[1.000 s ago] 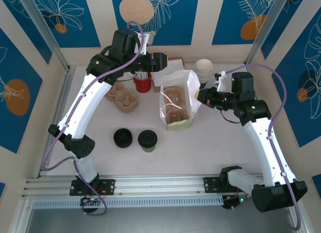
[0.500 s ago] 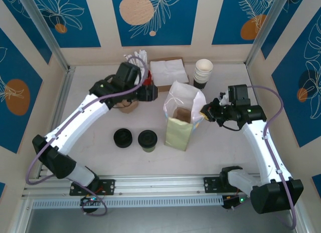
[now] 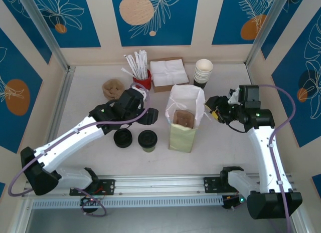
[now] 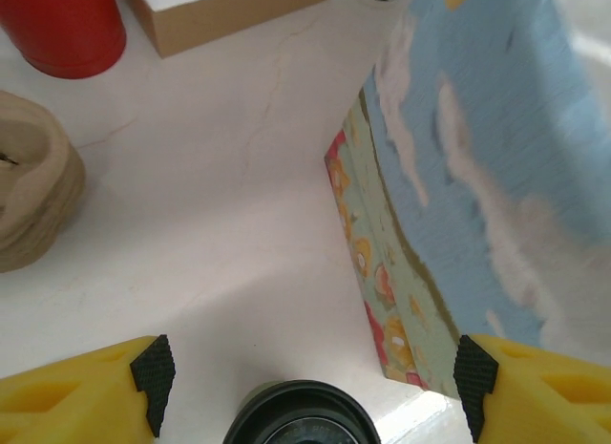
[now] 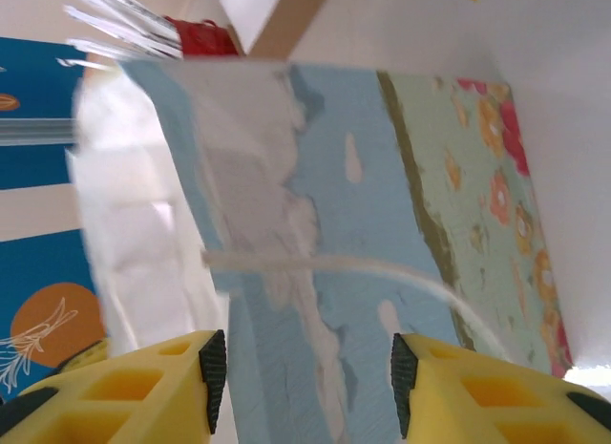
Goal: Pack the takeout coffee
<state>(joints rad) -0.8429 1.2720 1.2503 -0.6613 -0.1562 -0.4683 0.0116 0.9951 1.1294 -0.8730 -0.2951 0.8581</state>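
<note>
The takeout coffee [image 3: 147, 140], a small cup with a black lid and olive-green side, stands left of the upright paper bag [image 3: 182, 137]. My left gripper [image 3: 152, 115] hovers just behind the cup, open and holding nothing. In the left wrist view the cup's black lid [image 4: 301, 423] sits low between my spread fingers [image 4: 153, 382], with the bag's flowered side [image 4: 449, 205] to the right. My right gripper [image 3: 211, 106] is open beside the bag's right side. In its wrist view the pads [image 5: 212, 377] stand apart before the bag's blue face [image 5: 315, 177] and white handle [image 5: 325, 264].
A low black lid piece [image 3: 123, 138] lies left of the coffee. Along the back are a brown cup carrier [image 3: 113, 86], a red cup of straws [image 3: 142, 81], a napkin box [image 3: 167, 72] and stacked paper cups [image 3: 203, 71]. A brown tray [image 3: 183, 118] sits inside the bag.
The bag went from tipped open to standing upright. My right gripper has opened and let go of it. My left arm swung from the back down to the coffee.
</note>
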